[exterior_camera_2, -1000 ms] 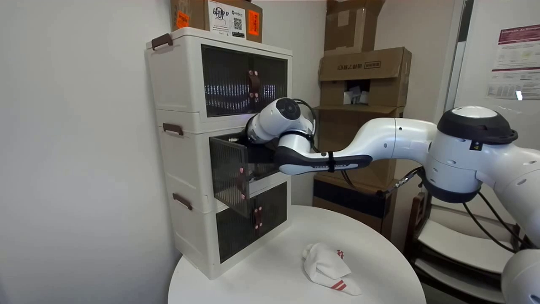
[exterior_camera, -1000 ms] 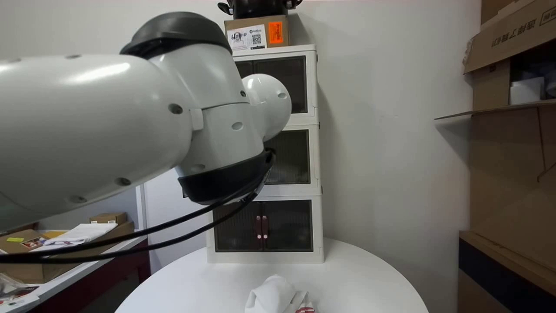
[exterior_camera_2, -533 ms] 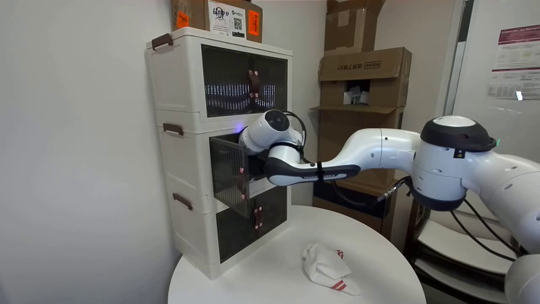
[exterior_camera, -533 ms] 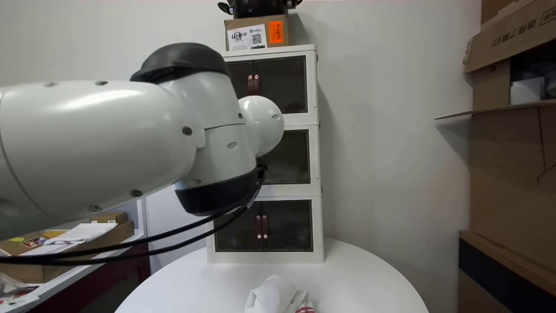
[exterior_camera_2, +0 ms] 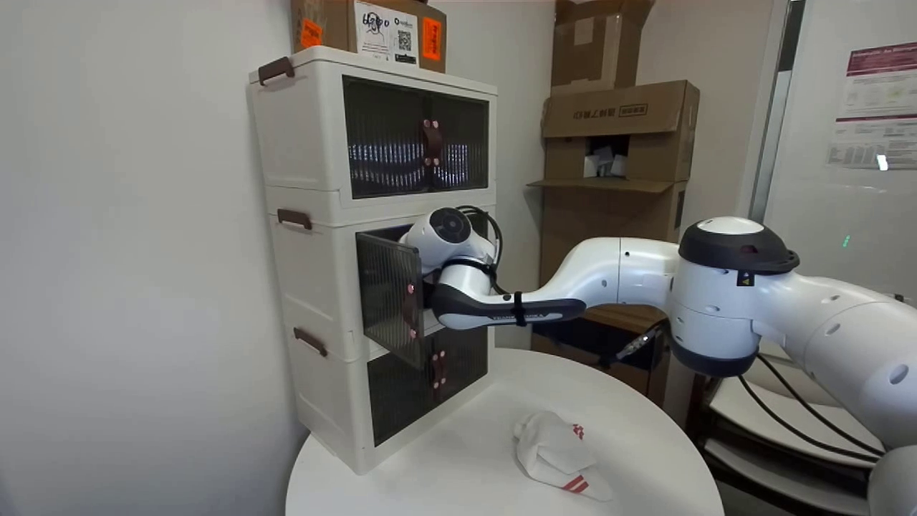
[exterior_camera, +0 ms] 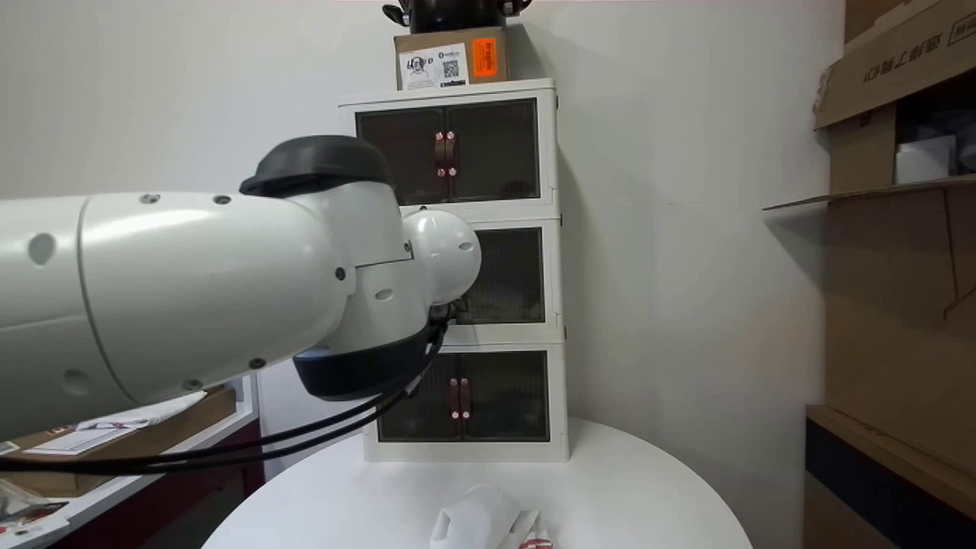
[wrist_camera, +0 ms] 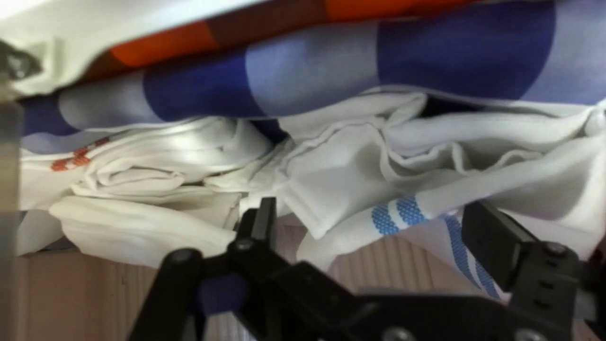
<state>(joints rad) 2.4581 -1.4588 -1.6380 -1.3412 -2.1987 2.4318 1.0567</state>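
Observation:
My gripper is inside the cabinet's middle compartment and hidden from both exterior views by the arm and the open door. In the wrist view its black fingers stand wide apart. Between and just beyond them lies a crumpled white cloth with blue stripes; whether a finger touches it I cannot tell. More folded white cloths, one with a red mark, lie to the left. Above them is a blue-and-white patterned cloth, with an orange-and-brown one behind it.
The white three-tier cabinet stands on a round white table. A white towel with red stripes lies crumpled on that table. Cardboard boxes are stacked behind, and a box sits on top of the cabinet.
The arm has come down and its wrist has shifted further toward the middle compartment. The open door and the towel on the table have stayed where they were.

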